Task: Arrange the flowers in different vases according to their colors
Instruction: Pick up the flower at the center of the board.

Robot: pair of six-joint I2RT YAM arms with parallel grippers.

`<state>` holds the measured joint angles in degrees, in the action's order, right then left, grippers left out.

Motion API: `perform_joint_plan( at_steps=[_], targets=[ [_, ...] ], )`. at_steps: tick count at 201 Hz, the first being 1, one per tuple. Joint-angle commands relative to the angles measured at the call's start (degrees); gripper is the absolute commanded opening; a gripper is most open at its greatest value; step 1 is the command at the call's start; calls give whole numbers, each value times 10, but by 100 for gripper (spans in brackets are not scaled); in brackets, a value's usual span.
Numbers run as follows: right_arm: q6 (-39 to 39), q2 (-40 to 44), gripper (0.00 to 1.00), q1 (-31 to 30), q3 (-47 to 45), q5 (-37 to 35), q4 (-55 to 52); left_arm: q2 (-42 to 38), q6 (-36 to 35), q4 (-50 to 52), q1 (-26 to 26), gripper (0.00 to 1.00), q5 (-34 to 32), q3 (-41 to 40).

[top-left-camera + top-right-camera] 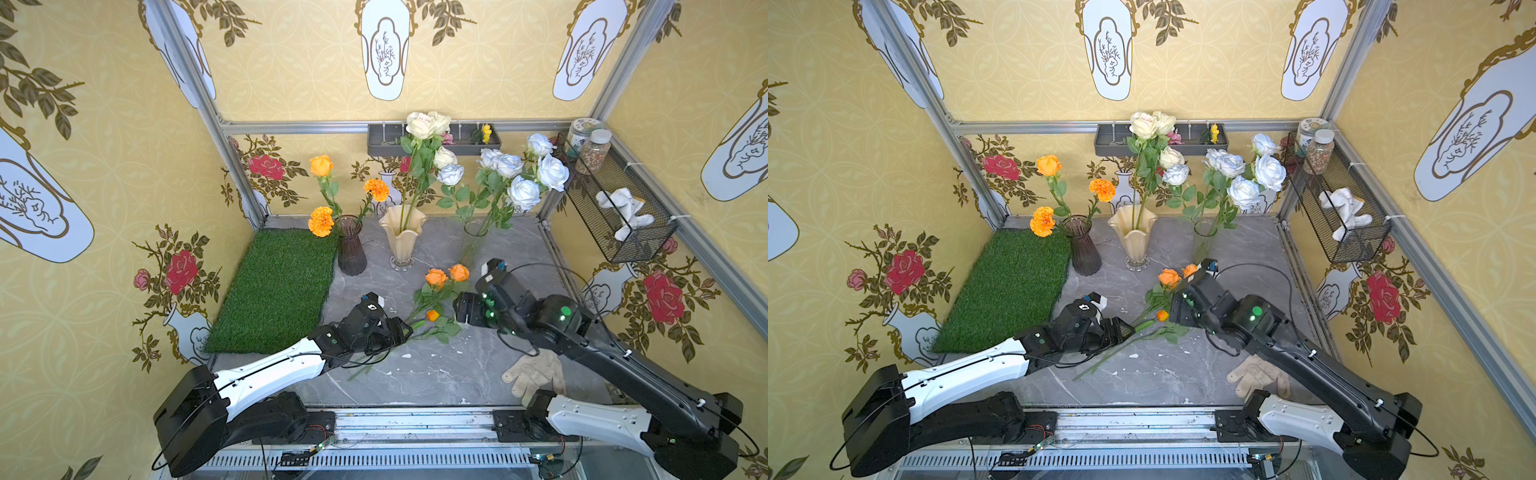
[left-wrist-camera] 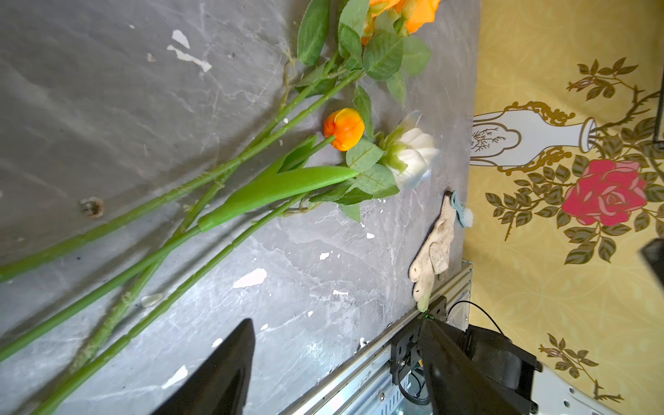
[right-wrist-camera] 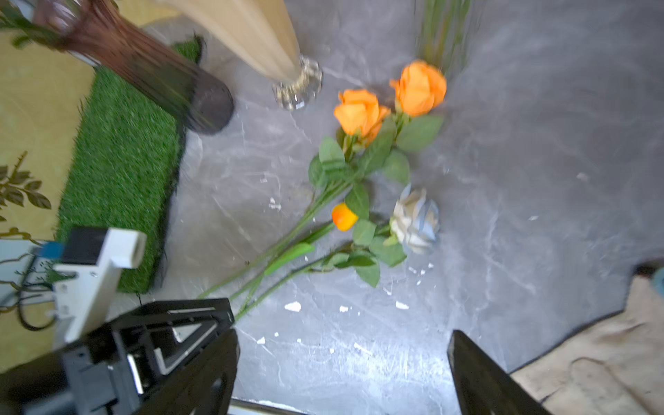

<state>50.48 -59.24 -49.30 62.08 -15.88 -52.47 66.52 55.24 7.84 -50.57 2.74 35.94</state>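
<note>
Right wrist view: loose flowers [image 3: 341,169] flat on mid-surface [image 3: 521,161], short of the vases [image 1: 402,237].
Left claw [image 2: 336,330] wide above stems, right claw [image 3: 343,337] wide near blooms, both empty; bare room toward front edge, grass mat [image 1: 274,291] leftward, glove [image 1: 534,372] right-front.

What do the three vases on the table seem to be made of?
Dark purple vase: probably tinted glass, ribbed, see-through at the neck. Cream vase: glossy, opaque body on a clear faceted foot; glass or glazed ceramic. Clear cylinder: transparent glass or plastic; stems show through.
</note>
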Motion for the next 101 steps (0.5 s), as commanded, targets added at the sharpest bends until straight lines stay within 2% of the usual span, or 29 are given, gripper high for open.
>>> perform_joint_plan(
  at_steps=[1,31,60,79,101],
  targets=[
    [96,21,91,-36,-82,-22,111,3,-22,47,-2,74,-2,21],
    [128,72,92,-48,-184,-18,212,19,-90,154,-5,73,-5,86],
    [129,158,93,-48,-224,-49,225,66,-197,281,-9,70,-23,163],
    [136,224,94,-47,-266,-69,232,97,-255,301,-16,70,-25,182],
    [138,285,95,-46,-306,-96,234,146,-284,306,-25,71,-27,208]
  ],
)
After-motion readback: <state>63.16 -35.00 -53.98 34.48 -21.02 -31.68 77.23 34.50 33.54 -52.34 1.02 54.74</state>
